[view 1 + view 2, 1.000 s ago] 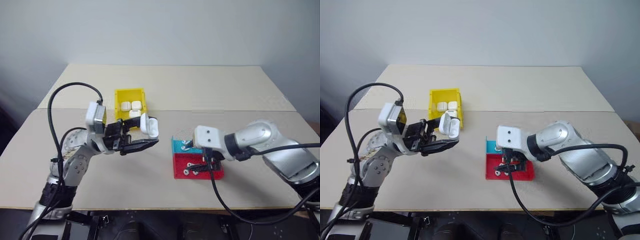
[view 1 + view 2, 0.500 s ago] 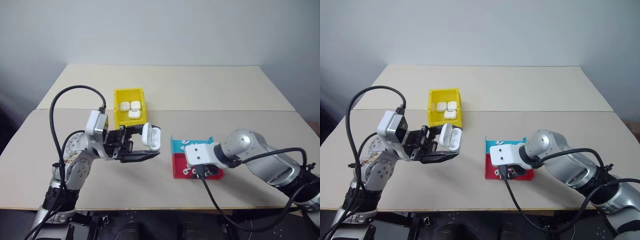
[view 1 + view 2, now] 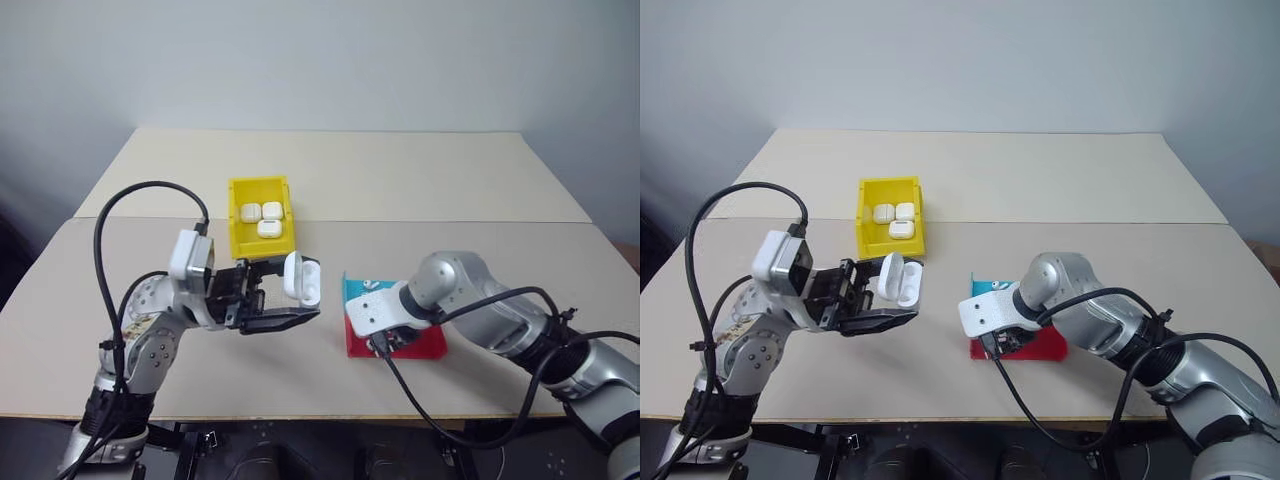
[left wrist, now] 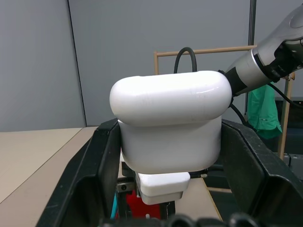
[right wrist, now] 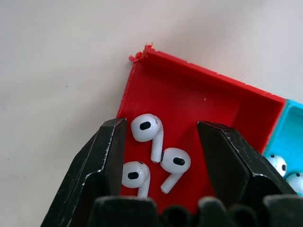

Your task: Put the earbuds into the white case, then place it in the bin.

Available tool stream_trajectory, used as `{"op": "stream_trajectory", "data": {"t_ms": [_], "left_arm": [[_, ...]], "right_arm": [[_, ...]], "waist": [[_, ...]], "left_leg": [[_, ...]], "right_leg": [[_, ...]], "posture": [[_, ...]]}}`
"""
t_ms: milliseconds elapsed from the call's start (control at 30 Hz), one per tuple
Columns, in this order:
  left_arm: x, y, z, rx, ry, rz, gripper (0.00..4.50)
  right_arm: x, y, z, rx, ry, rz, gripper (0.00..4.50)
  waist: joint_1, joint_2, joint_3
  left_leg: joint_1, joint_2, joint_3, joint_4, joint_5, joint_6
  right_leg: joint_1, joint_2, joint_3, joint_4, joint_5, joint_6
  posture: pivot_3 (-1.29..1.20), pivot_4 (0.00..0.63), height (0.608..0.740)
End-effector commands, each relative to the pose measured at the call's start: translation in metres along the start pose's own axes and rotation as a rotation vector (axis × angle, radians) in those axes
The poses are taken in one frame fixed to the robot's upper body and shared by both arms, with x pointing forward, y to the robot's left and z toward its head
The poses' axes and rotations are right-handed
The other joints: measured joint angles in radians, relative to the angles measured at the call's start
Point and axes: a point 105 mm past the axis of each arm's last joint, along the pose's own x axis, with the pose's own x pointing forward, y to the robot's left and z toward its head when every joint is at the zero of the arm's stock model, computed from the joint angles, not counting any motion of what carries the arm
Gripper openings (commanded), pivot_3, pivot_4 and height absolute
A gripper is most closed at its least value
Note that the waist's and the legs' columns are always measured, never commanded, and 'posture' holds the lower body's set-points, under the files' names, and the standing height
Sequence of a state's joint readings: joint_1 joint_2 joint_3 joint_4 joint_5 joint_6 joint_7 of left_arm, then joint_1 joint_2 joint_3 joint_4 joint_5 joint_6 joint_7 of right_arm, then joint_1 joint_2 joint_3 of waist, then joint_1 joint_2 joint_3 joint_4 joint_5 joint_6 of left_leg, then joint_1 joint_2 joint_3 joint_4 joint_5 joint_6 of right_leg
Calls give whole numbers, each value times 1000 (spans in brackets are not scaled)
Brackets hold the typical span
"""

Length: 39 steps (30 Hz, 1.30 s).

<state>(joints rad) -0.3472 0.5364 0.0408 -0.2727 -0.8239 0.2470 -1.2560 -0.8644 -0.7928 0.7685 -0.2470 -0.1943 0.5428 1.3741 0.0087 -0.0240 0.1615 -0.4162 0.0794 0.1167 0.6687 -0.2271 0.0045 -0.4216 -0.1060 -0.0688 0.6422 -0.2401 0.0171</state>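
Setting: a robot test lab or workroom. Evidence: two plain beige flat-topped desks (image 3: 400, 170) butted together against a bare grey wall (image 3: 320, 60); small yellow (image 3: 262, 218), red (image 3: 420, 345) and blue (image 3: 356, 290) plastic sorting containers; a bare wooden frame (image 4: 203, 51) and a hanging green garment (image 4: 264, 111) behind.

Soft, even overhead light — shadows faint, no glare — head views slightly hazy, wrist close-ups sharp.
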Motion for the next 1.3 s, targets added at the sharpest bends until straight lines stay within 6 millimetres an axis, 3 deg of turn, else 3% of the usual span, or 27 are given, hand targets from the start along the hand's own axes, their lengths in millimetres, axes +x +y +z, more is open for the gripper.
{"op": "stream_trajectory", "data": {"t_ms": [33,333,433,600,800,1000,1100,1300], "left_arm": [[2,-3,10,44,-8,-1,2821],[1,-7,10,48,-7,14,2821],[3,-7,14,53,-7,16,2821],[4,-8,17,54,-2,20,2821],[3,-8,18,47,3,19,2821],[3,-6,21,35,-5,-5,2821],[6,-3,27,37,-14,-23,2821],[13,2,40,29,-50,-49,2821]], "right_arm": [[-5,-4,1,-44,16,-13,2850],[0,-5,-4,-58,27,-8,2850],[1,-4,-3,-62,22,-4,2250],[3,-1,-3,-71,12,9,660],[0,0,1,-21,-39,5,623],[-37,-12,16,251,-273,-43,623],[-67,-19,21,422,-461,-94,623],[-137,-29,20,574,-998,-456,623]], "waist": [[0,0,0],[0,0,0],[0,0,0],[0,0,0],[0,0,0],[1,0,0],[2,0,0],[5,0,0]], "left_leg": [[0,0,0,0,0,0],[1,0,0,0,0,0],[1,1,0,0,0,0],[1,1,0,0,0,-1],[1,1,0,0,0,-1],[1,1,0,0,0,-1],[1,1,0,0,0,0],[0,1,-1,0,0,0]], "right_leg": [[0,0,0,0,0,0],[0,0,0,1,0,0],[1,1,0,1,0,0],[1,1,0,1,0,0],[1,1,0,1,0,0],[0,1,0,1,0,0],[1,1,0,1,0,0],[2,1,0,-1,0,0]], "posture": [[0,150,740],[0,150,740],[0,150,740],[0,150,740],[0,150,740],[0,150,740],[0,150,740],[0,150,740]]}}
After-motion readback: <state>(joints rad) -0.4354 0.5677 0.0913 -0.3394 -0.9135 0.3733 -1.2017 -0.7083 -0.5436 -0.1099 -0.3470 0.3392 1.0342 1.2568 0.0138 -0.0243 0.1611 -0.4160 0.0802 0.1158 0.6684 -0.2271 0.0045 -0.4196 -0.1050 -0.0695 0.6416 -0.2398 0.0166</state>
